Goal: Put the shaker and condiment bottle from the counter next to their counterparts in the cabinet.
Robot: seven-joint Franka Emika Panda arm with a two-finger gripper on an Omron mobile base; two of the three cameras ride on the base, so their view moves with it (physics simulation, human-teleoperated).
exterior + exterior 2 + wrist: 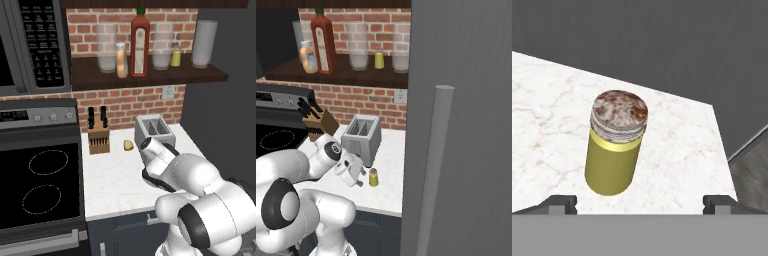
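Note:
The olive-yellow shaker (pixel 616 145) with a brown cap stands upright on the white counter (pixel 552 125), near its right edge. In the right base view the shaker (pixel 373 177) sits in front of the toaster. My gripper (pixel 639 202) is open, its fingertips (pixel 559 204) wide on either side and short of the shaker, touching nothing. From the right base, the gripper (pixel 361 178) is just left of the shaker. The orange condiment bottle (pixel 121 60) stands on the cabinet shelf (pixel 150 75), just left of the tall red bottle (pixel 140 45). A bright yellow shaker (pixel 175 57) stands further right.
A silver toaster (pixel 362 137) stands behind the shaker, and a knife block (pixel 98 137) to its left. A small yellow lump (pixel 128 145) lies between them. Clear glasses (pixel 106 50) share the shelf. A stove (pixel 40 175), a microwave (pixel 30 45) and a grey door (pixel 456 125) flank the counter.

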